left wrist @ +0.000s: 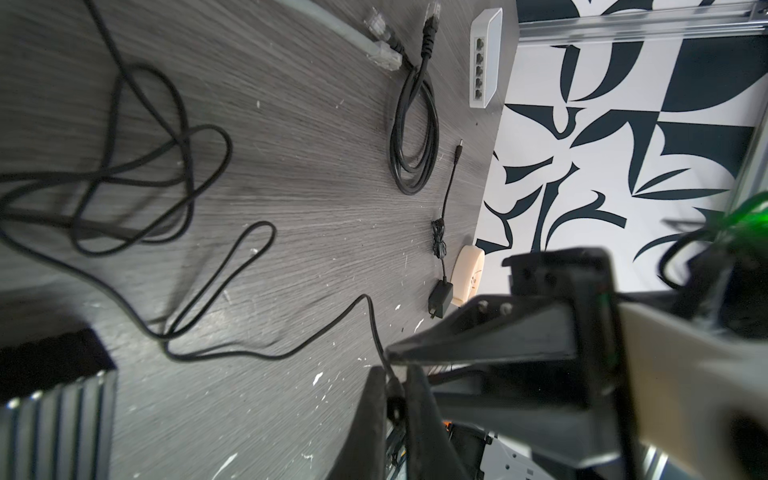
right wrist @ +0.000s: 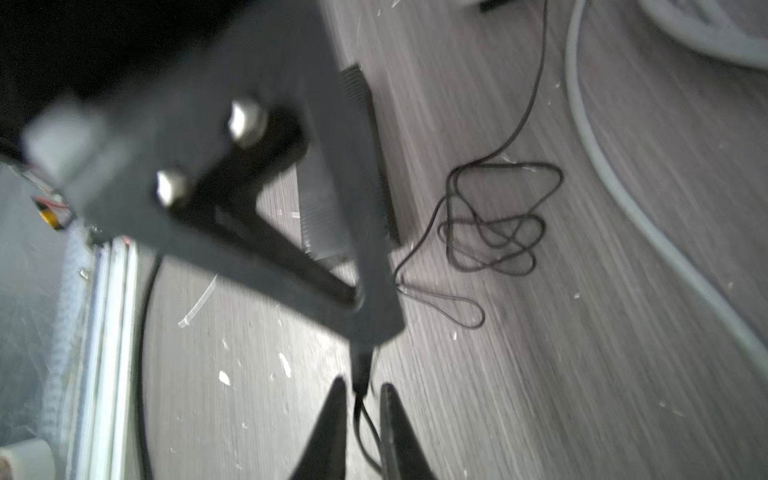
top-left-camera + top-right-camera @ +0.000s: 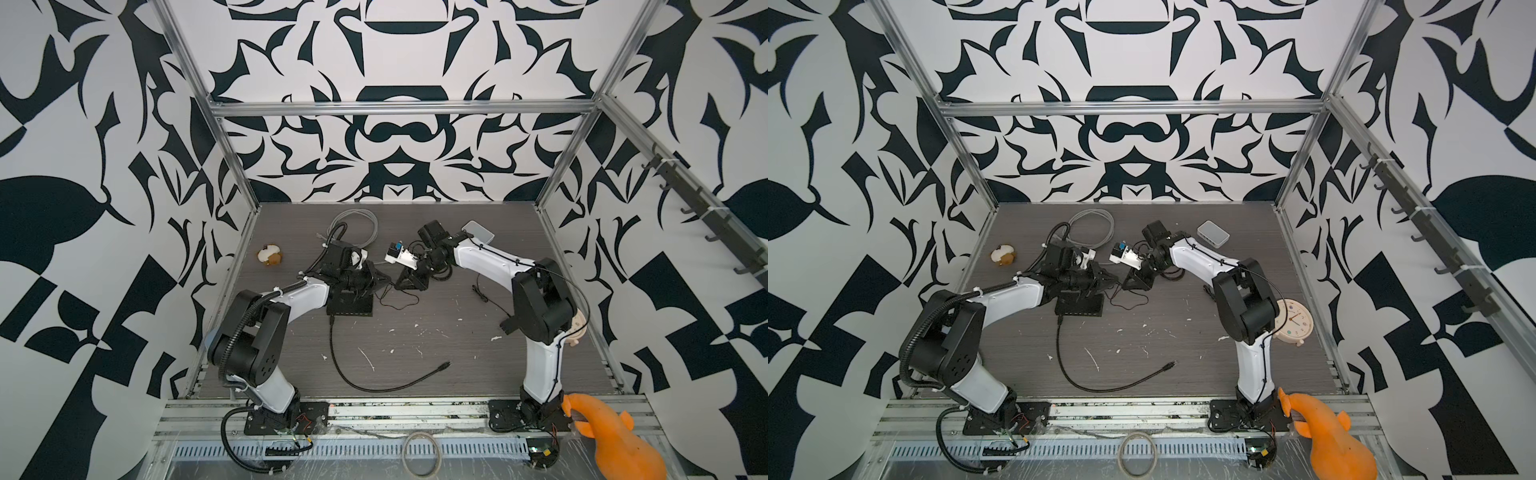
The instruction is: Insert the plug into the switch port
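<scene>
1. Plug (image 2: 360, 370): small, black, on thin cord (image 1: 376, 332). Held off table just past far-right corner of black switch (image 3: 349, 305); not yet in a port.
2. L gripper (image 1: 392, 382): clamped tight on plug end of cord. Its wrist hangs over switch's far edge.
3. R gripper (image 2: 362, 384): tip-to-tip w/ L gripper, on side away from switch. Fingers (image 2: 332, 419) only narrowly parted, one each side of cord w/ slim gaps showing, so no grip.
4. Cord slack: loose loops on table beside switch's right edge.
5. Thick black cable (image 3: 338, 365): meets switch's near edge, then curves off toward near side.
6. Grey cable coil (image 3: 353, 226): behind switch.
7. White switch (image 3: 1213, 234): well off to switch's far right, ports visible in L wrist view.
</scene>
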Controlling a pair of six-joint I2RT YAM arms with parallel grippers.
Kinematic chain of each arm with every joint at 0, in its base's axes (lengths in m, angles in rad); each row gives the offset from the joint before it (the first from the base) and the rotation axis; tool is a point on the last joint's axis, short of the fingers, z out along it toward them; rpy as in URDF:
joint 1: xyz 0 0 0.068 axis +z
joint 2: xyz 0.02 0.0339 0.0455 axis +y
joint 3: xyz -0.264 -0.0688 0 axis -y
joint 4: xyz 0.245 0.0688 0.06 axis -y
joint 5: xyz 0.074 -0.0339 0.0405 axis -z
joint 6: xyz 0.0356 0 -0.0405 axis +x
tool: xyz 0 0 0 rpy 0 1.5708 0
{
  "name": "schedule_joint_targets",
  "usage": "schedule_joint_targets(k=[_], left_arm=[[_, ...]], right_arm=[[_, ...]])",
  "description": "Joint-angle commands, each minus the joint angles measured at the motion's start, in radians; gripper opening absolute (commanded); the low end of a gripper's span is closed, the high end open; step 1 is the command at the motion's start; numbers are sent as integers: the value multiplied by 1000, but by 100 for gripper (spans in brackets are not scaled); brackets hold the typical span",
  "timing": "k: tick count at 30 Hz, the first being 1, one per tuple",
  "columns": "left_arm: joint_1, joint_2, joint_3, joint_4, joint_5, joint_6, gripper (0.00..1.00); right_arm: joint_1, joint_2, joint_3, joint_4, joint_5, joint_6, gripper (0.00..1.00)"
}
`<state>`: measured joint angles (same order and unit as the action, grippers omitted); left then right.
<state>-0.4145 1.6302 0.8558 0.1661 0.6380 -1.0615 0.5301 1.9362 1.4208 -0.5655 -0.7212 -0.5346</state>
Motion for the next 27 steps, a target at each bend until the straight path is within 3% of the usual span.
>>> schedule_joint_targets(k=[1,7,13,21,27], left_arm=[[8,-8,-16,35,28,-26,5],[8,0,-43,68,52,-67,5],[8,-6,-55,68,57,-86,5],[13,-2,-55,82,61,-106,6],[21,-10,-55,96,78,-112,6]], right_arm=[[-14,-104,-125,200,25,32,32],[0,-186,-390,694,133,145,39],[29,-199,-520,1074,183,194,40],[33,-176,-602,1357,29,227,33],[38,-159,-613,1378,-3,229,28]])
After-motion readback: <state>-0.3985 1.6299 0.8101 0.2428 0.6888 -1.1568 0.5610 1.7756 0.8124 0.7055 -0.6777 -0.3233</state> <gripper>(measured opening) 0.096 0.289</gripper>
